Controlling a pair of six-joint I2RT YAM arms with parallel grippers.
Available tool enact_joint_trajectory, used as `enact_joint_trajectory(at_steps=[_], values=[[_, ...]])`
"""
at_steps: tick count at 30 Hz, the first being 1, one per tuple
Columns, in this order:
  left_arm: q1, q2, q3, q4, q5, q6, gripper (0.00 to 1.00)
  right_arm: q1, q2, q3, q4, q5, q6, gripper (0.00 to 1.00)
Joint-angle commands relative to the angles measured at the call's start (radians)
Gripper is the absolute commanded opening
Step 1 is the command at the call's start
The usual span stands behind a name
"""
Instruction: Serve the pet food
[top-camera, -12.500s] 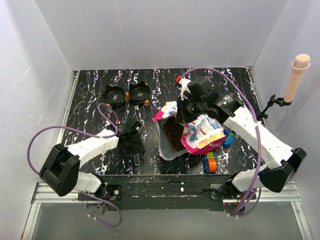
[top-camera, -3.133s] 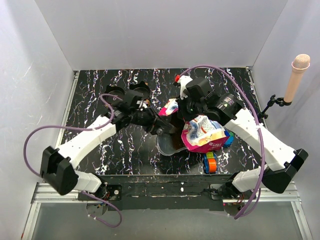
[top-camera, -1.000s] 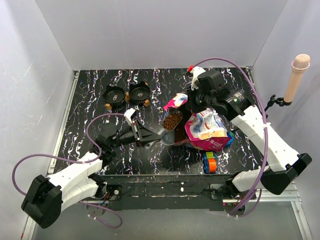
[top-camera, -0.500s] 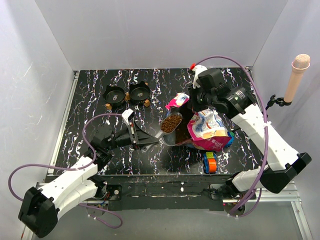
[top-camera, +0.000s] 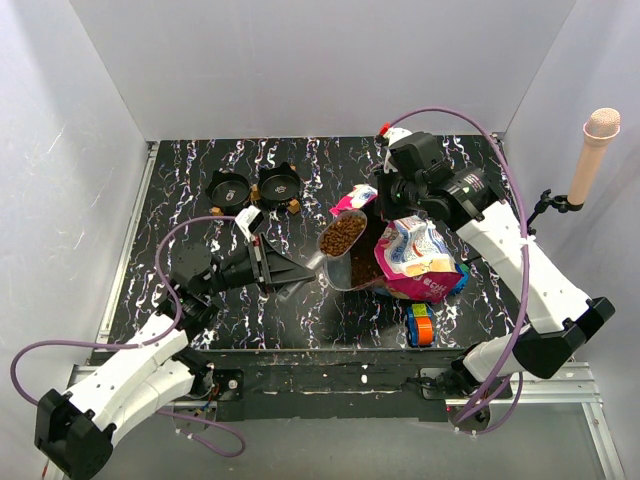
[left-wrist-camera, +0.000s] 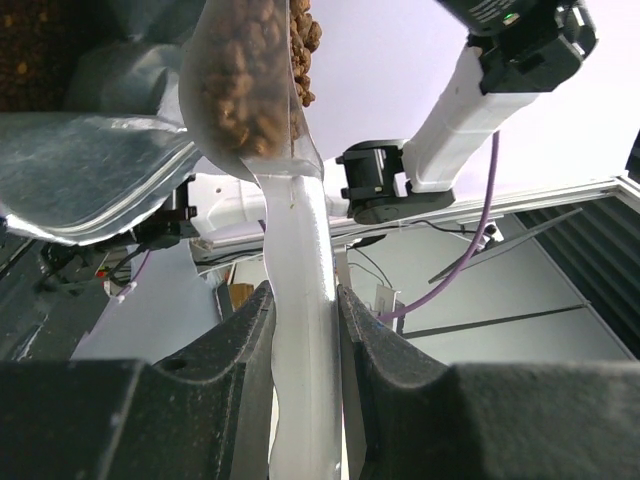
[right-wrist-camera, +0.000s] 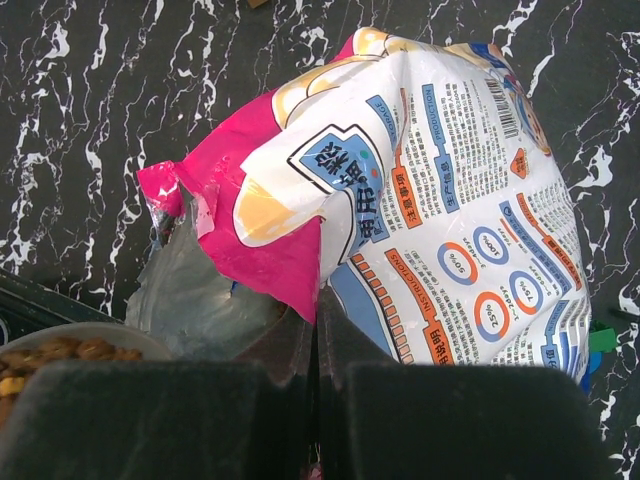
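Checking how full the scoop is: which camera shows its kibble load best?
Top external: it looks down into the scoop, whose bowl is filled with kibble. Left wrist sees it along the handle from below, with kibble showing through the clear bowl. Right wrist, mostly bag, catches only a rim sliver at lower left.

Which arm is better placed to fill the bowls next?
Left arm: its jaws clamp the scoop, heaped with pet food, between the bag and the bowls. The right arm's jaws are shut on the bag's edge, farther from the bowls.
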Motion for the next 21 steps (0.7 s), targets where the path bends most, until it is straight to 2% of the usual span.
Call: enact_joint_trajectory(at_steps=[1, 9, 13, 21], values=[[0.006, -0.018, 0.095, -0.017, -0.035, 0.011, 0.00, -0.005, -0.028, -0.006, 0.092, 0.015, 0.024, 0.01], [0.014, 0.055, 0.233, -0.142, -0.126, 0.039, 0.00, -0.007, -0.075, -0.081, 0.112, -0.019, 0.030, 0.01], [0.026, 0.103, 0.281, -0.153, -0.161, 0.042, 0.00, -0.007, -0.109, -0.125, 0.114, -0.032, 0.038, 0.01], [0.081, 0.251, 0.327, -0.052, -0.175, 0.026, 0.00, -0.005, -0.200, -0.193, 0.097, -0.045, 0.050, 0.01]])
